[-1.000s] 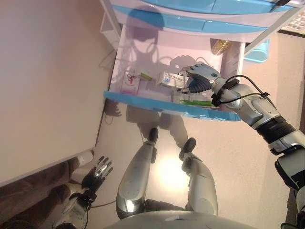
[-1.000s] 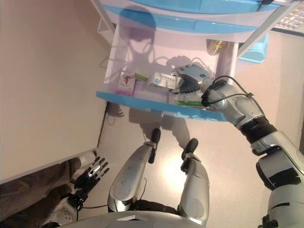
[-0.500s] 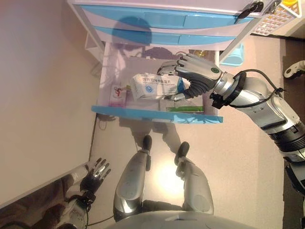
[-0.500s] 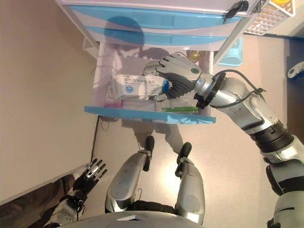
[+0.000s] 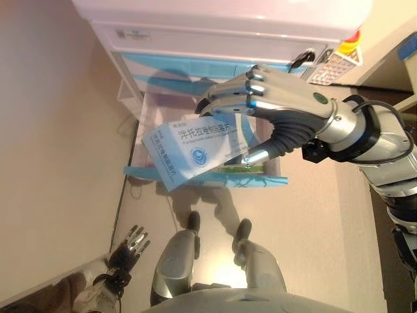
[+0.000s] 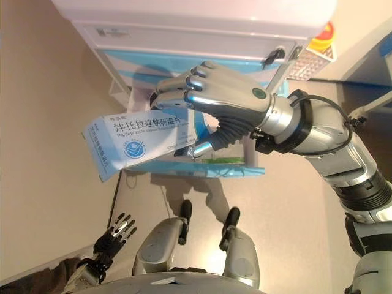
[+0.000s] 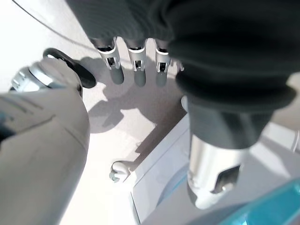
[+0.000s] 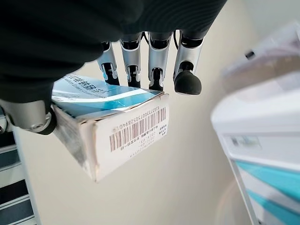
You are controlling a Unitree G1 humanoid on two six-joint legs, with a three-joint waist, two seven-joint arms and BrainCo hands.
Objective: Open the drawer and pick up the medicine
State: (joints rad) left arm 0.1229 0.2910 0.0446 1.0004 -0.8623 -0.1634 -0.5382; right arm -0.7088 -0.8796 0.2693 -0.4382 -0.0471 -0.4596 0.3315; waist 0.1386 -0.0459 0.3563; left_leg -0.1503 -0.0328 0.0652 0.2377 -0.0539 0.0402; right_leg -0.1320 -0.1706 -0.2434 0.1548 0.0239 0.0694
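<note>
My right hand (image 5: 277,104) is shut on a white and blue medicine box (image 5: 192,149), pinched between fingers and thumb, and holds it high above the open drawer (image 5: 205,175), close to my head camera. The box also shows in the right eye view (image 6: 141,142) and the right wrist view (image 8: 112,126), with its barcode end showing. The drawer has a blue front and stands pulled out of a white cabinet with blue drawer fronts (image 5: 195,65). A green packet (image 6: 220,160) lies inside it. My left hand (image 5: 127,246) hangs low at my left side with its fingers straight.
A beige wall (image 5: 52,143) runs along the left of the cabinet. A white mesh basket (image 5: 332,65) sits at the cabinet's right. Open floor (image 5: 319,228) lies in front of the drawer.
My right hand has lifted the medicine box out of the drawer and up towards the camera. The view has tilted up, showing more of the cabinet. The left hand stays low.
</note>
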